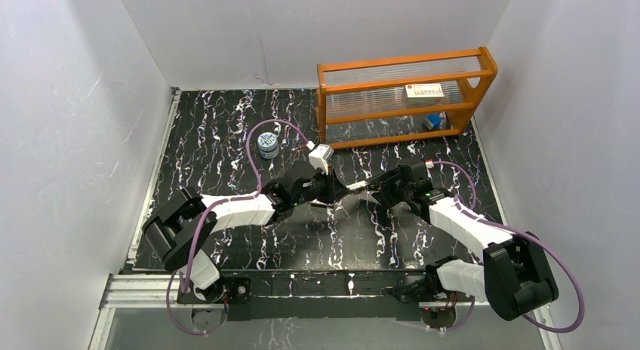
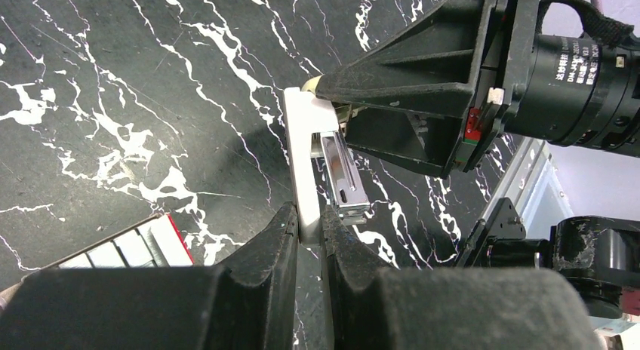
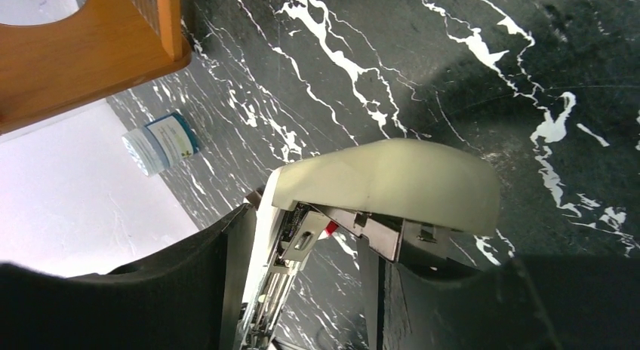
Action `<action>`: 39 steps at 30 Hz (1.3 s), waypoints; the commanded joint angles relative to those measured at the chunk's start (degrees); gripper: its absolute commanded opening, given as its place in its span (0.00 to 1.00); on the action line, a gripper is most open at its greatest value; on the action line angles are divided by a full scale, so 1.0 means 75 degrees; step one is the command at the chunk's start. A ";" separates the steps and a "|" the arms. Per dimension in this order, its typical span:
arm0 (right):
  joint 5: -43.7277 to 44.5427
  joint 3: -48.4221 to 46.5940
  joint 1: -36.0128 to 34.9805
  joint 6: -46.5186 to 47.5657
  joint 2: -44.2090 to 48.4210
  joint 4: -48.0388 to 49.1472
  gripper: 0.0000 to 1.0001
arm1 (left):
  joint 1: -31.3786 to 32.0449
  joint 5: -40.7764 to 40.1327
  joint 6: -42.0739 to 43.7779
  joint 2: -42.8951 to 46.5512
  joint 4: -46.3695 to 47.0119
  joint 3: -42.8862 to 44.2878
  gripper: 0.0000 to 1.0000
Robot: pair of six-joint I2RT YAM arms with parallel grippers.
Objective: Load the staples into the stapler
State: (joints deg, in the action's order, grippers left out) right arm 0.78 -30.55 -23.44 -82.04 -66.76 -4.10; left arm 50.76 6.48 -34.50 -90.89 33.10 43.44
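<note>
The beige-grey stapler (image 1: 356,187) hangs above the table's middle, held between both grippers. My left gripper (image 1: 340,189) is shut on the end of its thin beige base arm (image 2: 302,161), and its fingers (image 2: 275,241) pinch the strip. The silvery metal channel (image 2: 343,176) lies open beside the arm. My right gripper (image 1: 373,185) holds the hinge end. In the right wrist view, the rounded beige cover (image 3: 392,184) is swung open across my right gripper (image 3: 306,231), and the base lies against the left finger (image 3: 226,274). Silver-grey staples show in the open red-and-white box in the left wrist view.
A red-and-white box (image 2: 132,248) lies on the marble table (image 1: 226,139) under my left gripper. An orange wooden rack (image 1: 400,101) stands at the back right with another red-and-white box (image 1: 424,90) and a blue piece (image 1: 432,121). A small round tin (image 1: 268,144) stands behind the left arm.
</note>
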 commanded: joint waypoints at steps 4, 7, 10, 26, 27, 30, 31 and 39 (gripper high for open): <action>0.0747 -0.0878 -0.0075 0.1031 0.0020 -0.1052 0.64 | 0.0029 0.0341 -0.1346 -0.0004 0.0272 0.0085 0.00; 0.0965 -0.1039 -0.0086 0.1353 0.0037 -0.1410 0.68 | 0.0035 0.0526 -0.2171 -0.0237 0.0311 0.0158 0.00; 0.1144 -0.1094 -0.0089 0.1515 -0.0009 -0.1705 0.72 | 0.0029 0.0806 -0.3061 -0.0544 0.0271 0.0382 0.00; 0.2087 -0.1347 -0.0101 0.2618 0.0491 -0.2699 0.79 | 0.0032 0.0593 -0.5297 -0.1560 0.0126 0.0621 0.00; 0.2098 -0.1333 -0.0108 0.2665 0.0550 -0.2723 0.79 | 0.0029 0.0589 -0.5363 -0.1584 0.0113 0.0592 0.00; 0.2082 -0.1271 -0.0103 0.2771 0.0678 -0.2746 0.79 | 0.0029 0.0572 -0.5541 -0.1627 -0.0035 0.0509 0.00; 0.2078 -0.1255 -0.0107 0.2816 0.0706 -0.2741 0.79 | 0.0029 0.0558 -0.5578 -0.1618 -0.0102 0.0496 0.00; 0.1790 -0.1186 -0.0108 0.2964 0.0837 -0.2775 0.79 | 0.0121 0.0396 -0.5525 -0.1474 -0.0707 0.0254 0.09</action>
State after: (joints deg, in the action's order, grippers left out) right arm 14.22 -38.13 -24.12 -61.08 -62.17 -24.25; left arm 50.94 10.94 -75.79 -103.61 31.20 46.63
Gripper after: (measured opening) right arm 0.791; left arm 0.116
